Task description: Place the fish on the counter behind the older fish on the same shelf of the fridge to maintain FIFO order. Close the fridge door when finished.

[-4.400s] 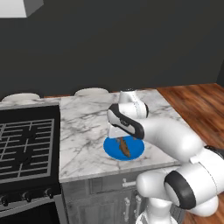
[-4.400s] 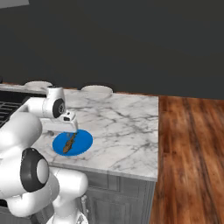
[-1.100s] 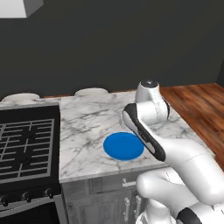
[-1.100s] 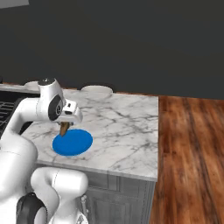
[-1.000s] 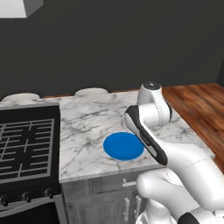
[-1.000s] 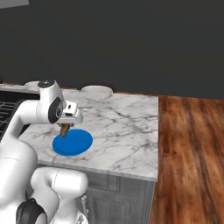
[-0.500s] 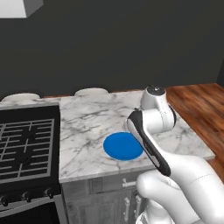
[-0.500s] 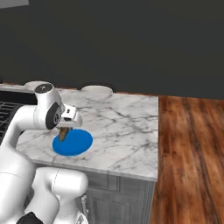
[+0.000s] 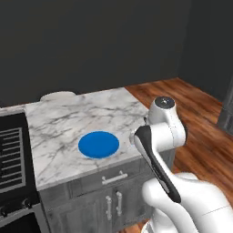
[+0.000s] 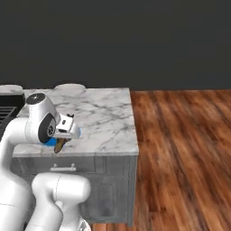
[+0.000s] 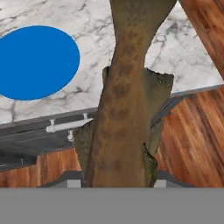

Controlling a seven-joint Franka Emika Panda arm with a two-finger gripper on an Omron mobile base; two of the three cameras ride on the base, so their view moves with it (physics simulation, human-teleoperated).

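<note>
Closed tight on the fish (image 10: 59, 145), my tool (image 10: 66, 131) holds it up off the counter (image 10: 101, 118), near the counter's front edge. From the right base view the brown fish hangs down from the tool beside my white wrist, its lower end dangling in front of the blue plate (image 10: 54, 141), which is mostly hidden behind my arm there. Looking along the tool, the fish (image 11: 124, 100) runs the length of the hand view, its mottled brown body close to the lens and its fins spread to either side, with the plate (image 11: 37, 61) lying flat on the marble off to one side and the counter's edge crossing behind the fish. Below that edge sits a grey drawer front with a pale bar handle (image 11: 68, 124), and past it the wooden floor (image 11: 194, 135).

From the left base view the blue plate (image 9: 98, 144) rests bare on the white marble counter (image 9: 68, 119), towards its front. A dark stove top (image 9: 10, 152) adjoins the counter on one side, and a white dish (image 9: 58, 96) stands at the counter's back by the dark wall. Reddish wood flooring (image 10: 185, 149) stretches away beyond the counter's end.
</note>
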